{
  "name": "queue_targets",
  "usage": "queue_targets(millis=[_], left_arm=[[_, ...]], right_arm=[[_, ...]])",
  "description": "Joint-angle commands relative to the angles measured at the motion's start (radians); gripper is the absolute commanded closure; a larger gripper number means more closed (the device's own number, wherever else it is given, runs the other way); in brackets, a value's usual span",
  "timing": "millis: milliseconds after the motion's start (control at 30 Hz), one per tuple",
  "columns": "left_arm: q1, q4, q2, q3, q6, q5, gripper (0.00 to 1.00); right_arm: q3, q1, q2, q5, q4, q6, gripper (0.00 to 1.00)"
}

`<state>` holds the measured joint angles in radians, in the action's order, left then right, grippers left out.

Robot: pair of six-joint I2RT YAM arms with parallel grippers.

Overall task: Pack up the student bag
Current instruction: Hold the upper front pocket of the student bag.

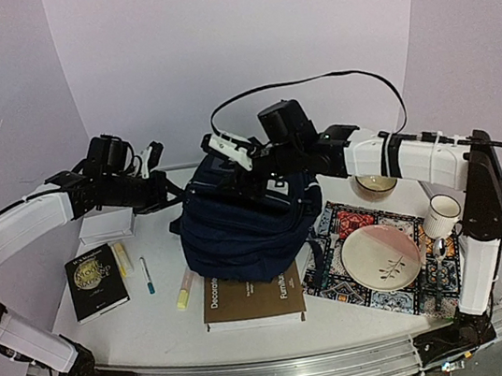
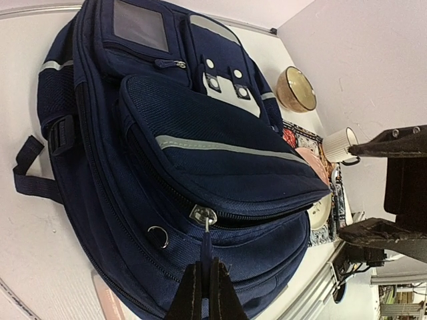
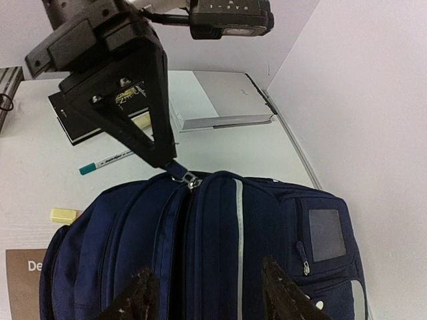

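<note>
Navy student bag [image 1: 239, 237] overlaps "Furnitu" book [image 1: 251, 298]

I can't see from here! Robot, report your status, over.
Left tool shut on zip pull. Right tool open over bag. Brown book against bag, unpacked.

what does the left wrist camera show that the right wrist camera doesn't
Only the left wrist: the bowl, mug and plate beyond the bag. Only the right wrist: the pen and white box on the table. Both: the bag and the left gripper pinching its zipper pull.
</note>
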<state>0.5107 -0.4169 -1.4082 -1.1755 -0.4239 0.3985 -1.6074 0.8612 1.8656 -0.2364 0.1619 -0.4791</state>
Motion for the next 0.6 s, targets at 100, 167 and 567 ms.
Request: queue_targets(millis=[100,167,567], left_arm=[[0.026,0.115,0.045,-0.041,-0.008,0.054,1.0],[0.027,0.116,0.047,-0.04,-0.007,0.054,1.0],[0.029,0.107,0.057,-0.032,0.019,-0.025,1.0]], right_arm=[[-0.134,0.04,0.116,0.098,-0.066,0.01,0.51],[-0.164,0.043,0.139,0.106,-0.085,0.004,0.53],[-0.155,0.044,0.126,0.138,-0.103,-0.037,0.96]])
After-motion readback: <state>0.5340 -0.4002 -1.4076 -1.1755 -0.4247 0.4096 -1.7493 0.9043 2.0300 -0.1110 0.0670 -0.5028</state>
